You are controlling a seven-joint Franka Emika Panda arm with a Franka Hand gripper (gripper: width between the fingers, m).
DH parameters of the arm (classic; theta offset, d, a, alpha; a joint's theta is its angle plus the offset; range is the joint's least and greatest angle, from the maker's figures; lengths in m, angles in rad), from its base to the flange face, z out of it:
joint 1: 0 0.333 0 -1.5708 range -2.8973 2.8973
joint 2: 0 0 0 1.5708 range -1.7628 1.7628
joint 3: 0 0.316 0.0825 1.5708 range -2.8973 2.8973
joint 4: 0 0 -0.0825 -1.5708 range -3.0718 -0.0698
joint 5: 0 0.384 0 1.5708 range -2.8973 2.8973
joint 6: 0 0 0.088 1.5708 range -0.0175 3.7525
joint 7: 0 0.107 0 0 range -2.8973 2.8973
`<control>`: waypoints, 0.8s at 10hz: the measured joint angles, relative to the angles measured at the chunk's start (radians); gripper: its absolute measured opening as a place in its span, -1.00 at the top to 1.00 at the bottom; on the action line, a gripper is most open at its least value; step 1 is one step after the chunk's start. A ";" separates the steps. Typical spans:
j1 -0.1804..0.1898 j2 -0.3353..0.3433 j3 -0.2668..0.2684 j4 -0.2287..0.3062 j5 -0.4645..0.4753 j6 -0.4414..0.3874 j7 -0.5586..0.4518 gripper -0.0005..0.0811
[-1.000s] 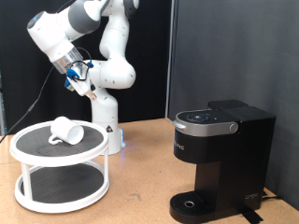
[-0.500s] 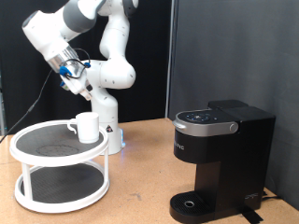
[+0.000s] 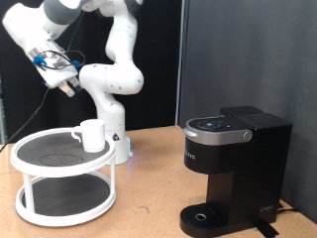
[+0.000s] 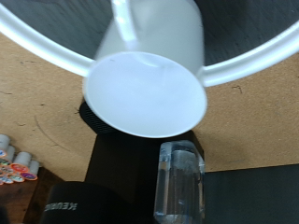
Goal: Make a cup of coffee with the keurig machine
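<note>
The white cup [image 3: 91,135] stands upright on the top shelf of a white two-tier round stand [image 3: 40,162] at the exterior view's left. My gripper [image 3: 65,85] hangs in the air above and to the left of the cup, apart from it, with nothing seen between its fingers. The black keurig machine [image 3: 234,164] stands at the right with its lid down and a round drip tray [image 3: 205,216] at its foot. In the wrist view the cup [image 4: 145,89] fills the middle, with the keurig machine [image 4: 103,182] behind it. My fingers do not show there.
The white robot base [image 3: 114,134] stands just behind the stand. A clear water tank [image 4: 179,182] shows beside the machine in the wrist view. Several small pods [image 4: 13,166] lie on the brown table [image 3: 149,198].
The cup lay on its side a second ago and now stands upright on the stand. My arm and gripper have swung up and to the exterior view's left.
</note>
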 joint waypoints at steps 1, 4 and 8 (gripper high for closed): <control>0.009 0.038 -0.011 0.036 0.002 -0.018 -0.011 -0.81; 0.048 0.157 -0.021 0.134 0.010 -0.066 -0.041 -0.81; 0.073 0.229 -0.017 0.165 0.008 -0.084 -0.074 -0.81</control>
